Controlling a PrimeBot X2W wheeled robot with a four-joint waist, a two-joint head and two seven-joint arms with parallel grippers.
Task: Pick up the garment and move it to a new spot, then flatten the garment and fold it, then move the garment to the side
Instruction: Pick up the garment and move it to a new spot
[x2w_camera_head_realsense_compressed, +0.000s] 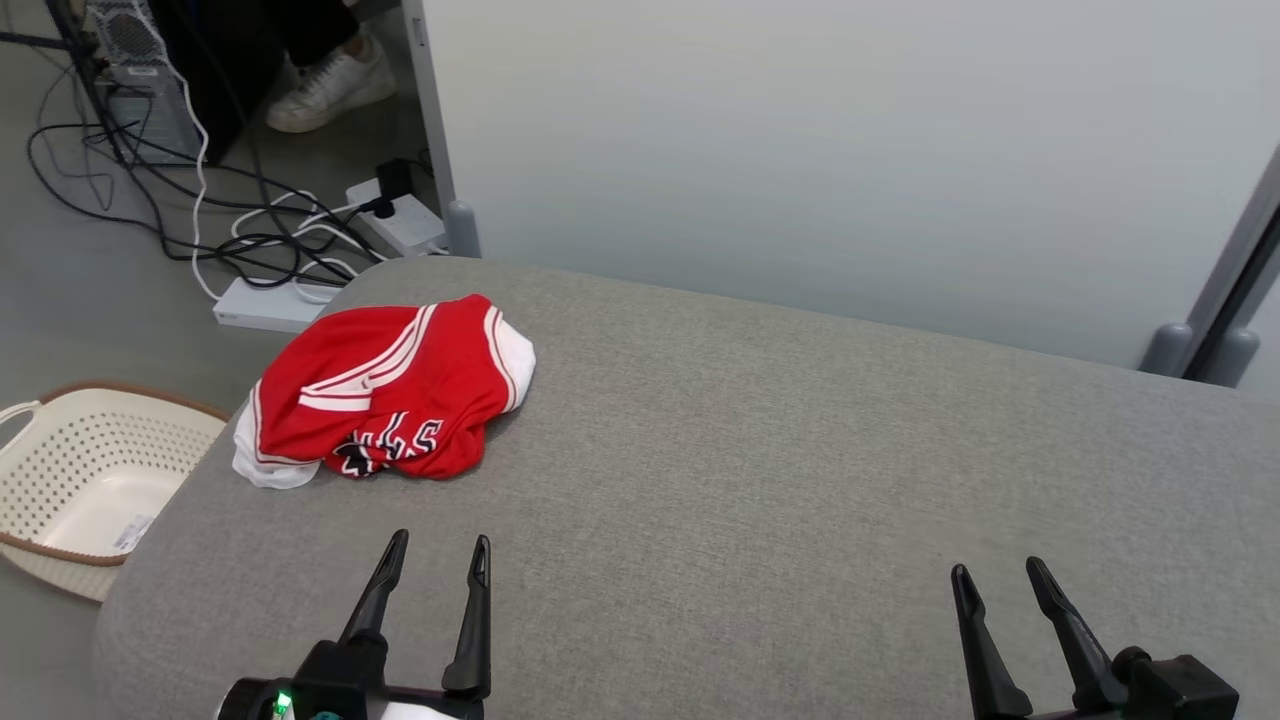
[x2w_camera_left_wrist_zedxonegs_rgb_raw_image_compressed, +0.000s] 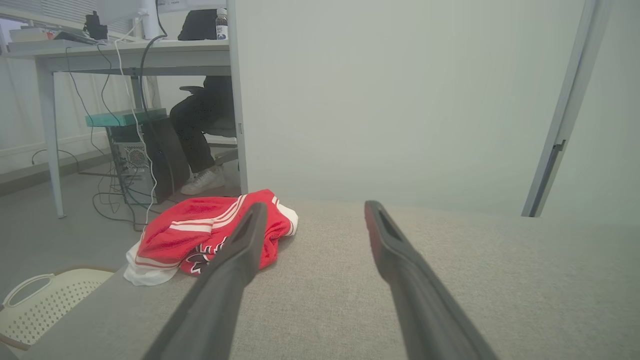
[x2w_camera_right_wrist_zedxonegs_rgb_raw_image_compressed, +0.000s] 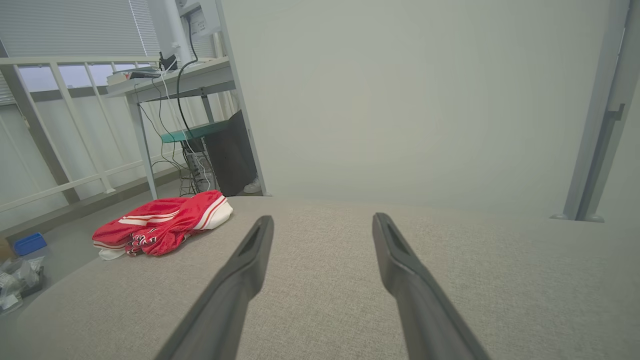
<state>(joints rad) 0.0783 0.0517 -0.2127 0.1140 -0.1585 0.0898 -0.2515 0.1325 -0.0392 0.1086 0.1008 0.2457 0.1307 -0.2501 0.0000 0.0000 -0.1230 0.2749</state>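
Soft even light, faint shadows, wrist views hazy, edges bowed, near fingers blurred

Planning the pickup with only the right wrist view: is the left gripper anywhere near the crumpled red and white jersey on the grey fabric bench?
Observer: Yes. The head view shows the left gripper open on the near side of the red and white jersey, not touching it.
Operator: Anything on the floor to the left?
Observer: A cream perforated plastic basket stands beside the grey fabric bench, near the jersey's white hem.
Operator: Anyone around?
Observer: The left wrist view shows a person seated at the desk beyond.
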